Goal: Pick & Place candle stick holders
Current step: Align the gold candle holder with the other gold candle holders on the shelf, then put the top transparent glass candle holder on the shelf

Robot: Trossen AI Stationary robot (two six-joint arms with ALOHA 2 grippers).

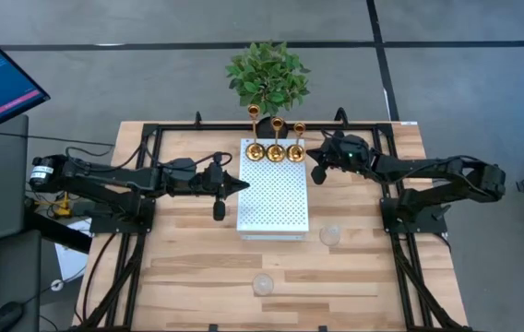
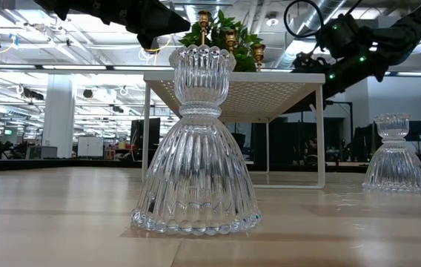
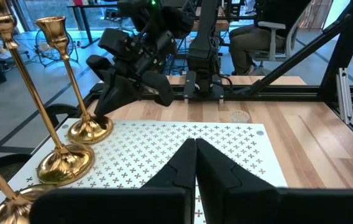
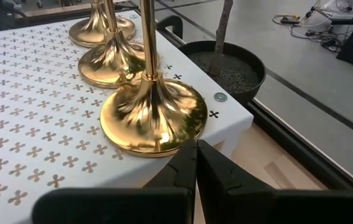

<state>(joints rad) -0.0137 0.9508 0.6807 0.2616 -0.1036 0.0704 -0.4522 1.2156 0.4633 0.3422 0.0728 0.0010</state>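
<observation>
**A:** That ribbed clear glass holder (image 2: 196,144) is right up front on the table (image 1: 188,267), bell-shaped, with another glass one (image 2: 398,157) off to the side.

**B:** Yep, and three shiny gold holders (image 1: 276,148) line the white perforated stand's (image 1: 273,198) back edge. Left gripper (image 3: 195,149) and right gripper (image 4: 195,149) are both pinched together, holding nothing.

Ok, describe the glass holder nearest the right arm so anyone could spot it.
Start at the white perforated stand mid-table. Just off its front right corner, on bare wood, sits a small clear glass holder. The other glass holder sits nearer the table's front edge, away from the stand.
</observation>
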